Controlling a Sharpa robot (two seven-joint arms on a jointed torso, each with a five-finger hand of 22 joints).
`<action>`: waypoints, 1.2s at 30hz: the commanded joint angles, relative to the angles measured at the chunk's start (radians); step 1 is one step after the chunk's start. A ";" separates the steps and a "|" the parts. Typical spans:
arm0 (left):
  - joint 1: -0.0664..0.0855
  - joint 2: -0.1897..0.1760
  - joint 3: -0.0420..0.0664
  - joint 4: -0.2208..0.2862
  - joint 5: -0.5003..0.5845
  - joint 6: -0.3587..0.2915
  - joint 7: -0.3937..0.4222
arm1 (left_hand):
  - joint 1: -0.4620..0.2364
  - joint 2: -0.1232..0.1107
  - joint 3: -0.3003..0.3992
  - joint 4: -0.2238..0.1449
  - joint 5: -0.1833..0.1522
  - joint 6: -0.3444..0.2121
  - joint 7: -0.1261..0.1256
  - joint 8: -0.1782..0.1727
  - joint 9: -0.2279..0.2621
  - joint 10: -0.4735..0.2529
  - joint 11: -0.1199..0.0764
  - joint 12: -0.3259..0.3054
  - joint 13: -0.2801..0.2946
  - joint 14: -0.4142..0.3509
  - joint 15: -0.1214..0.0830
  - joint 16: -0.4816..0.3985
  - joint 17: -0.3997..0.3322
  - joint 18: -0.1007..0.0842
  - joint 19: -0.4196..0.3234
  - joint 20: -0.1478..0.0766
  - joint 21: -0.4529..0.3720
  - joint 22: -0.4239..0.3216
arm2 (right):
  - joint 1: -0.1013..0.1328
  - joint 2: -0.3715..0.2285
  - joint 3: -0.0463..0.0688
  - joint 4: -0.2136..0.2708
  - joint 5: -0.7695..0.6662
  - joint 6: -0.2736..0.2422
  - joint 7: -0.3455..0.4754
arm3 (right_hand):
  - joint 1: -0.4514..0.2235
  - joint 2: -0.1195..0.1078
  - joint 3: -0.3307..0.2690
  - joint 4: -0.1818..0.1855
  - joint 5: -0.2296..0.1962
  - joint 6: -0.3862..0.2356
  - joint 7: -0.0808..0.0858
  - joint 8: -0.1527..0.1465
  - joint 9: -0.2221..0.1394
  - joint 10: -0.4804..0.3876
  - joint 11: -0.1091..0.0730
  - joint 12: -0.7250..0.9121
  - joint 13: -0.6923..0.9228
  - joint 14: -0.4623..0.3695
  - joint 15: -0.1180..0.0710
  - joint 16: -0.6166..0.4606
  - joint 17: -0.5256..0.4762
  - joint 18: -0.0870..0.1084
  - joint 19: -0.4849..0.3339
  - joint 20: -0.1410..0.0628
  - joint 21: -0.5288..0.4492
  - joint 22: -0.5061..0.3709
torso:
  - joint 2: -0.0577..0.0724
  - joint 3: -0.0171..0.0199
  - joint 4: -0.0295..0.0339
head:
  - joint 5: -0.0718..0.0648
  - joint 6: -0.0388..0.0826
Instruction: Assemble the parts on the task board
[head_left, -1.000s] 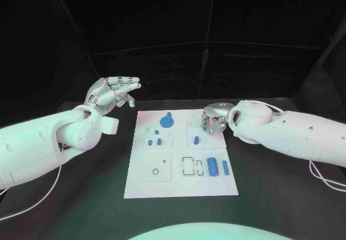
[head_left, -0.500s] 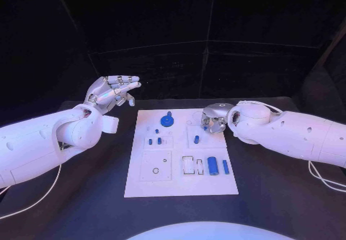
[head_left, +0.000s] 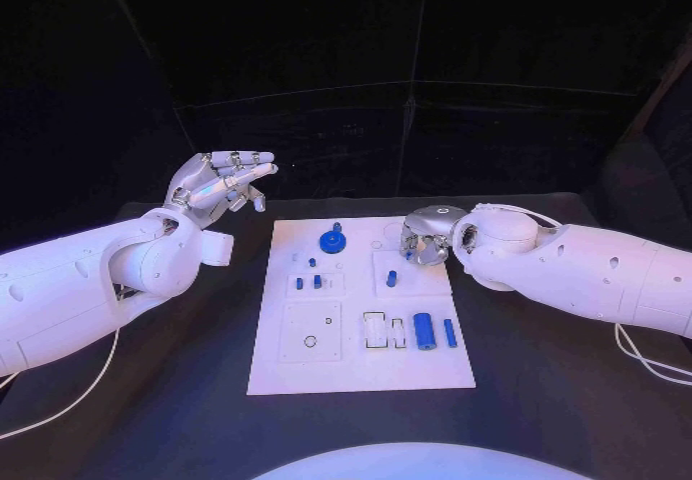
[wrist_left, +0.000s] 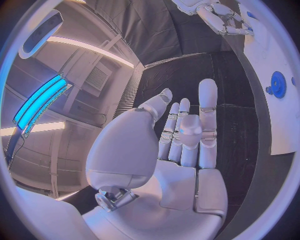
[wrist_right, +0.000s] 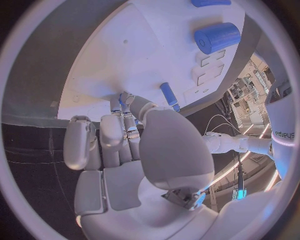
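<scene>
Over the far right corner of the flat white task board (head_left: 361, 310), the right hand (head_left: 423, 238) hangs low with its silver fingers curled downward. From the wrist camera its fingertips (wrist_right: 125, 99) look closed on a small blue piece (wrist_right: 120, 96), though whether they truly pinch it or merely touch it, I cannot tell. Just toward the near edge from that hand lies a short blue peg (head_left: 391, 279), standing upright on the board. Farther toward the robot sit a fat blue cylinder (head_left: 424, 331) and a slim blue bar (head_left: 450, 333), side by side and both lying lengthwise front to back. A round blue gear-like disc (head_left: 333, 241) rests nearer the board's far middle.

The left hand (head_left: 219, 182) is raised well off the board's left side, fingers partly curled and holding nothing. So the right hand is clearly nearer the work; I'd judge the next placement belongs to it.
</scene>
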 joint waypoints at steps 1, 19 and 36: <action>0.001 0.000 0.001 -0.002 0.005 0.009 0.014 | 0.004 0.005 0.004 -0.006 0.002 0.007 0.002 0.006 -0.001 0.010 -0.001 0.003 -0.001 -0.008 0.000 -0.005 -0.002 0.014 -0.005 -0.002 -0.007 -0.002 | 0.002 -0.006 0.001 0.009 -0.024 -0.057 -0.020 | 0.005 0.007 0.006 -0.002 -0.004 0.009 -0.001 0.004 0.001 0.009 -0.001 0.003 0.001 0.024 -0.007 0.006 -0.002 -0.016 0.009 0.000 0.007 0.027 | -0.001 -0.0005 0.0015 | 0.000 0.000; 0.001 -0.004 0.001 -0.011 0.005 0.007 0.014 | 0.006 0.006 0.005 -0.007 0.002 0.007 0.002 0.006 -0.001 0.010 -0.001 0.003 -0.001 -0.008 -0.001 -0.006 -0.004 0.014 -0.005 -0.003 -0.007 -0.002 | 0.004 -0.082 0.003 0.114 -0.028 -0.183 -0.032 | 0.006 -0.005 0.012 -0.013 -0.003 0.009 0.001 -0.001 0.000 0.008 0.000 -0.001 0.000 0.024 -0.006 0.013 0.001 -0.018 0.013 -0.001 0.016 0.038 | -0.001 -0.0011 0.0012 | 0.000 0.006; 0.001 0.007 0.000 -0.008 0.005 0.007 0.014 | 0.006 0.006 0.005 -0.007 0.002 0.007 0.002 0.006 -0.001 0.010 -0.001 0.003 -0.001 -0.008 -0.001 -0.006 -0.004 0.014 -0.005 -0.003 -0.007 -0.002 | 0.011 -0.100 0.023 0.350 -0.017 -0.200 -0.038 | 0.008 -0.007 0.015 -0.017 -0.002 0.011 0.000 -0.002 0.000 0.008 0.000 -0.002 0.000 0.024 -0.006 0.017 0.004 -0.019 0.015 -0.001 0.019 0.041 | -0.003 -0.0024 0.0016 | 0.025 0.014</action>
